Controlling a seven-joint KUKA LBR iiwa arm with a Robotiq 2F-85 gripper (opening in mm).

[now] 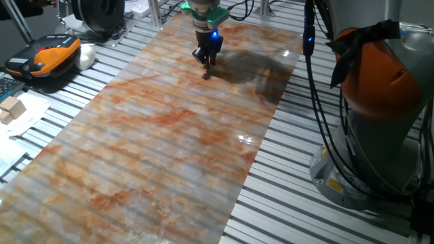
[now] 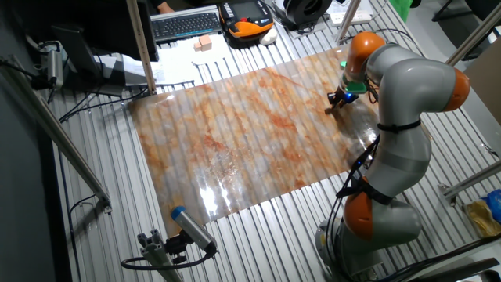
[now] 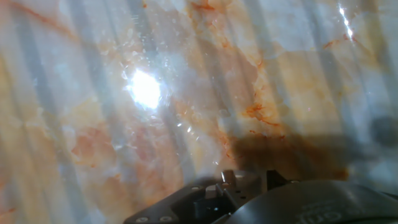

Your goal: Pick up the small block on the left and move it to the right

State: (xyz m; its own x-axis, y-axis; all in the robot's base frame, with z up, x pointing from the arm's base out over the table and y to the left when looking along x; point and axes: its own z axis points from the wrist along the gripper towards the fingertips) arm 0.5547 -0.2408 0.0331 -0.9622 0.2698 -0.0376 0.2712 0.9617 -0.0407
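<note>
The small block (image 1: 206, 75) is a tiny tan cube lying on the marbled orange-and-grey sheet (image 1: 156, 135) near its far end. It also shows in the other fixed view (image 2: 329, 110). My gripper (image 1: 207, 63) hangs straight down just above the block, with its tips a short way over it and a blue light lit on the hand. In the other fixed view my gripper (image 2: 337, 99) is at the sheet's right edge. The fingers look close together, but the gap is too small to judge. The hand view shows only the sheet (image 3: 186, 93) and the hand's body, with no block.
Larger pale wooden blocks (image 1: 12, 108) lie on white paper off the sheet's left side. An orange-and-black device (image 1: 47, 57) and a keyboard (image 2: 186, 25) sit beyond them. The arm's base (image 1: 380, 129) and cables stand right of the sheet. A slatted metal table surrounds the sheet.
</note>
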